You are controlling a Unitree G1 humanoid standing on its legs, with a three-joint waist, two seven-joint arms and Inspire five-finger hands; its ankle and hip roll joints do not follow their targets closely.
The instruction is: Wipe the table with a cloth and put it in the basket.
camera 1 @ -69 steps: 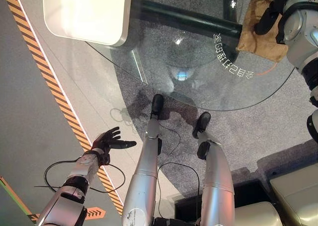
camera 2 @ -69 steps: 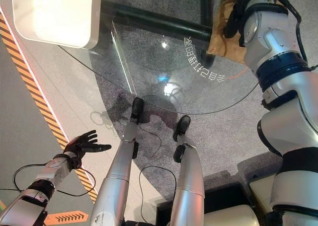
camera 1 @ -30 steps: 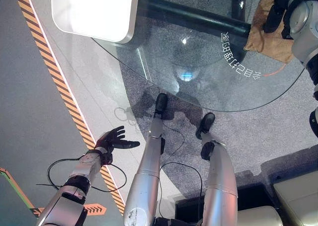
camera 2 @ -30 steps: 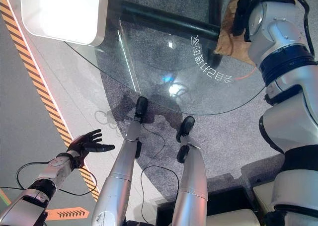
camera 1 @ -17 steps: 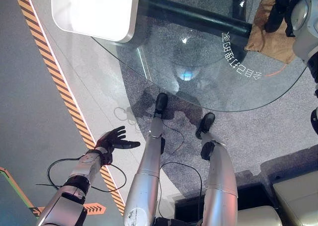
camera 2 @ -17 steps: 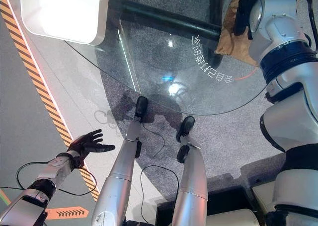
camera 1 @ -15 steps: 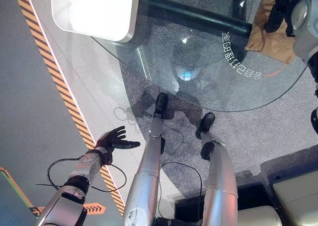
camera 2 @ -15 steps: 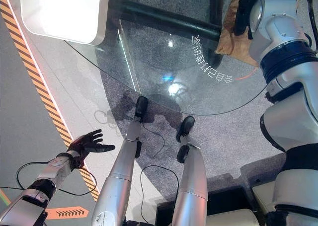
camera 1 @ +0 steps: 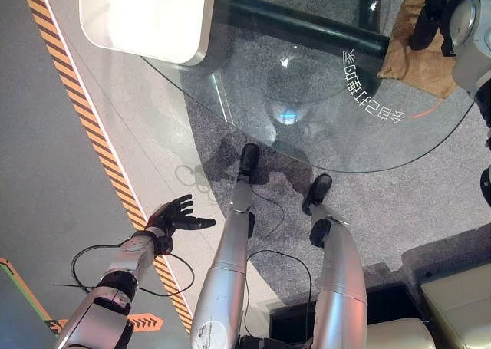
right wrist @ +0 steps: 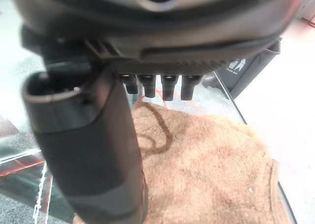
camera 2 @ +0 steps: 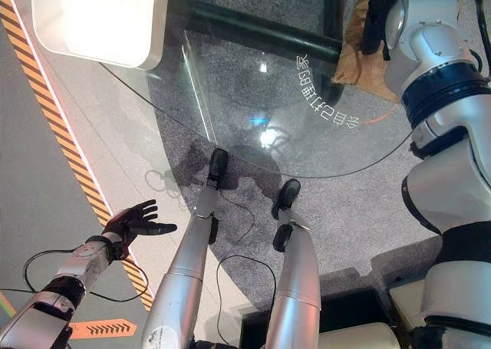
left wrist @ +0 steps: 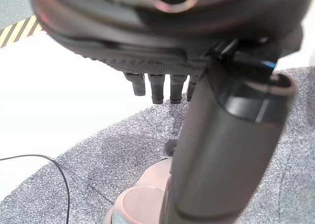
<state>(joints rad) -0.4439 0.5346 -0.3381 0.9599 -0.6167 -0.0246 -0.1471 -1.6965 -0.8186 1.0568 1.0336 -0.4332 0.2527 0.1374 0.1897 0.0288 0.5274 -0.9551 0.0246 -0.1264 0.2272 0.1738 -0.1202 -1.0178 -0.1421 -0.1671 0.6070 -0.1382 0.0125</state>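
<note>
The brown cloth lay on the glass table under the flat right hand. Nothing was held by the spread-out left hand. Basket step was left.

Bkgd: orange-black hazard stripe runs diagonally across grey floor; speckled dark carpet alongside; black bin nr frame edge.

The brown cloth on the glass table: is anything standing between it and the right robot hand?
Nothing visible does. The right robot hand is directly over the brown cloth, which lies flat on the glass table, with its fingers straight and only open space between them and the fabric.
</note>
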